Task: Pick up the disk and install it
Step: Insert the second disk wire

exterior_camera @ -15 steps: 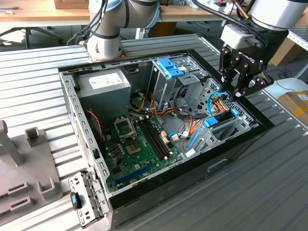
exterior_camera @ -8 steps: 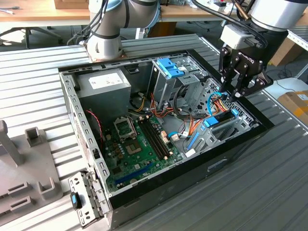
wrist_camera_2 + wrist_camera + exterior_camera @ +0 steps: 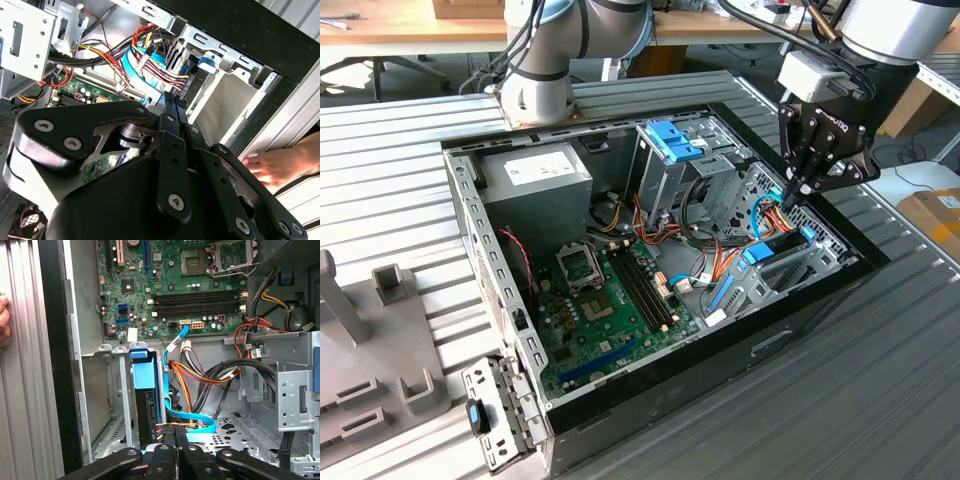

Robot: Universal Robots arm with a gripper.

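Since the disk already stands in its bay, these lines take each camera in turn.

Exterior view: the gripper (image 3: 798, 190) hangs over the corner of the open computer case (image 3: 470, 215) on the exterior view's right, its tips just above the disk (image 3: 775, 248), which stands on edge in the metal drive bay (image 3: 790, 275) with its blue tab up.

First wrist view: the disk (image 3: 151, 415) sits upright between the bay's metal walls (image 3: 122, 390), its blue carrier end (image 3: 144, 369) toward the motherboard (image 3: 175, 285); the gripper (image 3: 175, 460) has its fingers drawn together, right at the disk's near edge.

Second wrist view: the fingers (image 3: 172, 112) are pressed together and narrow, pointing at the disk (image 3: 191, 82) in the bay; a person's hand (image 3: 277, 162) rests on the ridged metal table beside the case.

Grip: jaws closed, with nothing between them that I can make out.

Progress: pick-up and placing look done; whether the disk is fully seated and cabled I cannot tell.
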